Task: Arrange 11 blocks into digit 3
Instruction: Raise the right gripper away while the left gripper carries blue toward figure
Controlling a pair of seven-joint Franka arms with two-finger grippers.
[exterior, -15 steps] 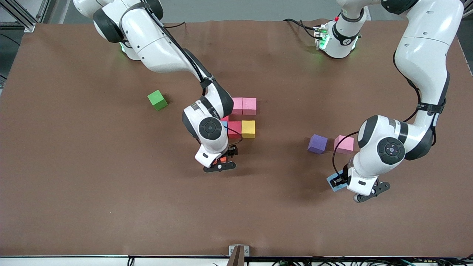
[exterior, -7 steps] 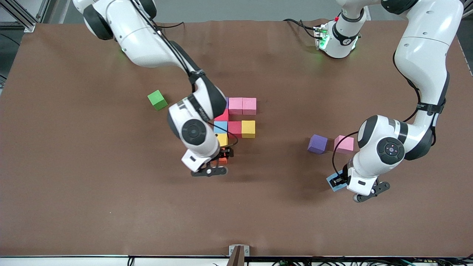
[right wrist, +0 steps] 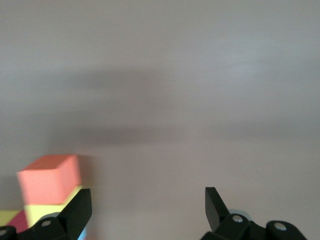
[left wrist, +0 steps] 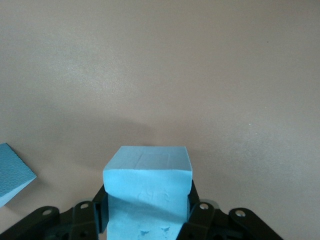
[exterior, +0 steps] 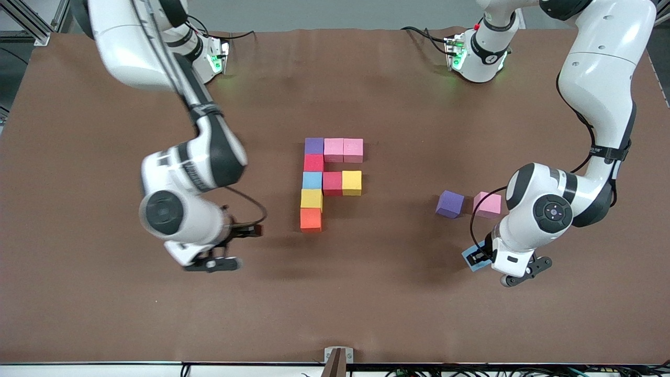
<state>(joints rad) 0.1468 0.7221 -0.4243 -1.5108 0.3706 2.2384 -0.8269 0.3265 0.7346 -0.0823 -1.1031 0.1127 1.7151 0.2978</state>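
From the front, nine blocks (exterior: pixel 319 178) form an unfinished digit 3 at mid-table; the right gripper (exterior: pixel 236 245) hangs beside it, empty. In the left wrist view, the left gripper (left wrist: pixel 147 212) clamps a blue block (left wrist: pixel 148 192). The right wrist view shows jaws spread near the orange block (right wrist: pixel 49 178).

Nine cubes (exterior: pixel 333 167) flush on table: purple-red-blue-yellow-orange column (exterior: pixel 312 183), pink pair and red-yellow bars branching off. Loose purple cube (exterior: pixel 449 203) and pink cube (exterior: pixel 487 204) toward left arm's end. Light-blue cube (left wrist: pixel 148 195) clamped in left gripper (left wrist: pixel 148 212); another blue cube (left wrist: pixel 12 172) beside it.
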